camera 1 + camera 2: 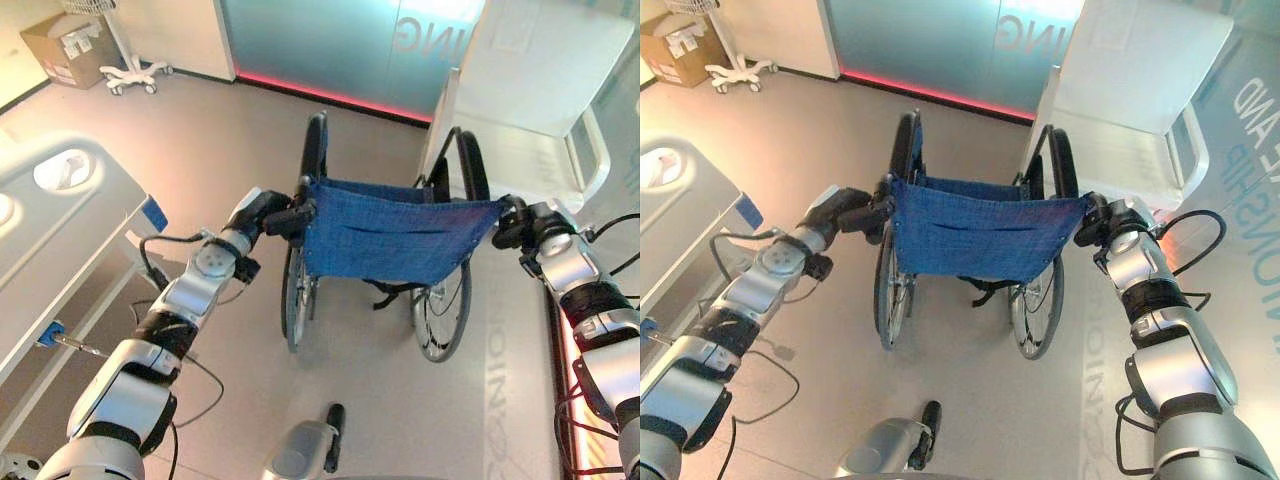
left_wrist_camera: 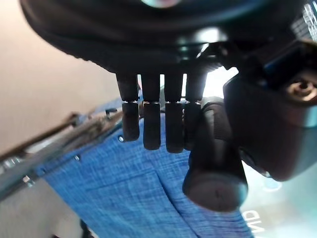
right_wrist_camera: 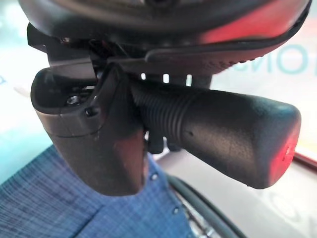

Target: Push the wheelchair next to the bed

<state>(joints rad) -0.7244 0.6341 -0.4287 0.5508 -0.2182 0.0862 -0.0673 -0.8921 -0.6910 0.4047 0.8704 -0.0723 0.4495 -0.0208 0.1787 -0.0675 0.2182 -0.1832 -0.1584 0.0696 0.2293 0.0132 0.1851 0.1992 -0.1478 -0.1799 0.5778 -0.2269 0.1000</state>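
From the left eye I see the wheelchair (image 1: 385, 240) mid-floor, its blue back facing me, with the bed (image 1: 60, 230) well apart along the floor's left edge. My left hand (image 1: 262, 212) is on the left push handle, my right hand (image 1: 515, 222) on the right one. A box (image 1: 68, 48) and a wheeled stand (image 1: 130, 72) sit in the floor's far left corner.

The right eye shows a white chair (image 1: 1140, 90) just beyond the wheelchair, at the right.

In the left wrist view my fingers (image 2: 151, 124) curl over the left handle (image 2: 215, 168), thumb alongside.

In the right wrist view my thumb (image 3: 106, 139) and fingers wrap the right handle (image 3: 223, 134).
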